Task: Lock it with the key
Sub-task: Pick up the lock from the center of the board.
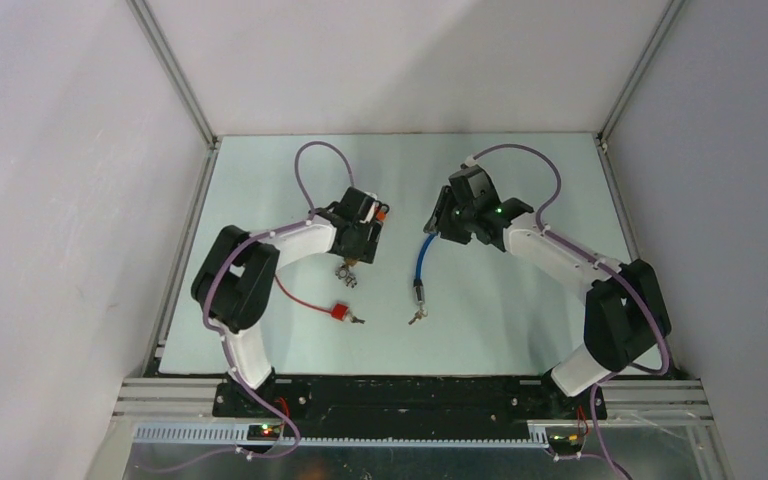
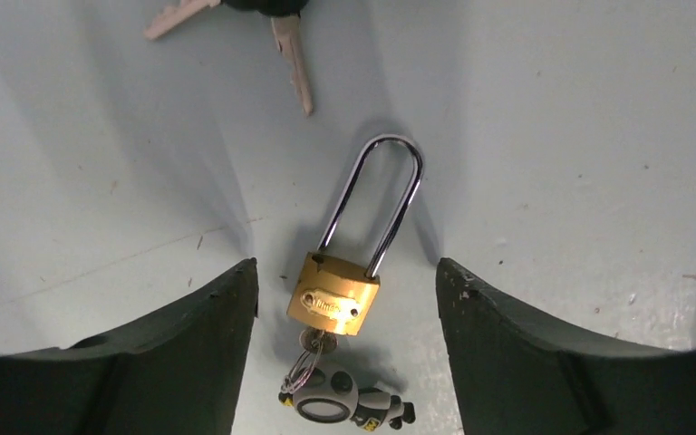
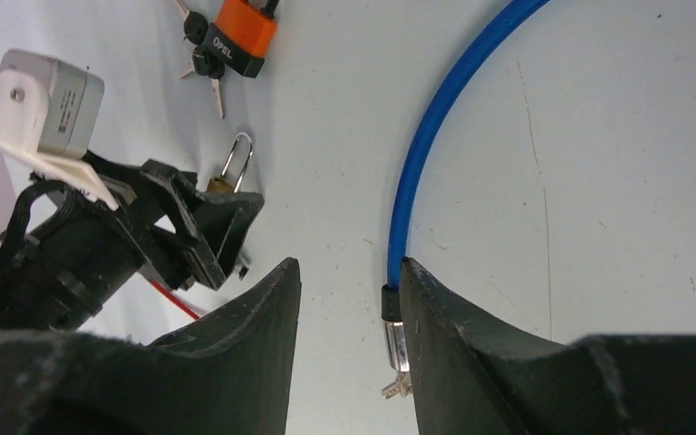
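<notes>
- Tabletop (image 1: 520, 330): pale, closed in by walls (image 1: 60, 200) on the far, left and right sides; metal rail (image 1: 410, 405) w/ both arm bases along the near edge.
- Bare tabletop runs behind both arms to the far wall; more bare surface btwn the right arm and the near rail.
- Middle gap btwn the arms is narrow: blue cable (image 3: 401, 199) curves down through it, its metal end and small keys (image 1: 416, 318) near centre.
- Red cable (image 1: 295, 295) lies near the left arm's base side, well apart from the walls.
- Left jaws: wide open, holding nothing; fingers (image 2: 190, 362) stand either side of the brass padlock (image 2: 333, 304), w/ tabletop showing on both sides, no contact.
- Right jaws: partly open, gripping nothing; blue cable's end sits just at the inner edge of one finger (image 3: 507, 362), gap to the other.
- Brass padlock: flat on the tabletop, left of centre, under the left wrist, away from every edge.
- Look: small gold body, embossed label, long shiny shackle (image 2: 391, 139) pointing away from the wrist; both legs reach the body, locked or not can't tell.
- Key (image 2: 317, 342) sits at the body's bottom end, on a wire ring w/ a small charm (image 2: 344, 405).
- Beyond the shackle: spare keys (image 2: 292, 59), joined to an orange padlock (image 3: 245, 32).
</notes>
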`<state>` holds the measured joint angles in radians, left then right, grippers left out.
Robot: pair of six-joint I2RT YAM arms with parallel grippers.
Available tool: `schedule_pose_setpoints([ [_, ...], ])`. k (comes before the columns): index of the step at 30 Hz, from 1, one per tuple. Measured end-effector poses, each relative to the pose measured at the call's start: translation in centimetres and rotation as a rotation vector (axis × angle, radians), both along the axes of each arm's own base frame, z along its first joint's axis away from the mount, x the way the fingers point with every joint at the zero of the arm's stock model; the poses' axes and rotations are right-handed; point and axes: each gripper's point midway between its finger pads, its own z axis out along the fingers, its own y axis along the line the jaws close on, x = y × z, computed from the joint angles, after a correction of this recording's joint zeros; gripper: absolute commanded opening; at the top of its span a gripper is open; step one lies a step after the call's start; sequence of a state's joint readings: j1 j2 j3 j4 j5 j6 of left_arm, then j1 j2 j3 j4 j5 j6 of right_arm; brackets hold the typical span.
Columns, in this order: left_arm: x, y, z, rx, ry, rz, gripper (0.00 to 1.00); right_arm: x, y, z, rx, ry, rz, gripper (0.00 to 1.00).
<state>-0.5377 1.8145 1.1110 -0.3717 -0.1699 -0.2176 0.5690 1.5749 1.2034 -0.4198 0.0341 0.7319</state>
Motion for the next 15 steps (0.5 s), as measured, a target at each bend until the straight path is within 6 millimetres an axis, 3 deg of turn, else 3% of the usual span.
schedule_pose_setpoints([
  [9,0.2,-0.8,-0.3,-0.006,0.040,-0.023,0.45,-0.3,-0.3,2.3,0.077,-0.021,0.004,0.47],
  [12,-0.1,-0.9,-0.3,-0.013,0.051,-0.027,0.48,-0.3,-0.2,2.8,0.095,-0.026,0.004,0.47],
  [15,-0.2,-0.9,-0.3,-0.011,0.053,-0.027,0.59,-0.4,-0.1,2.9,0.108,-0.022,0.006,0.47],
])
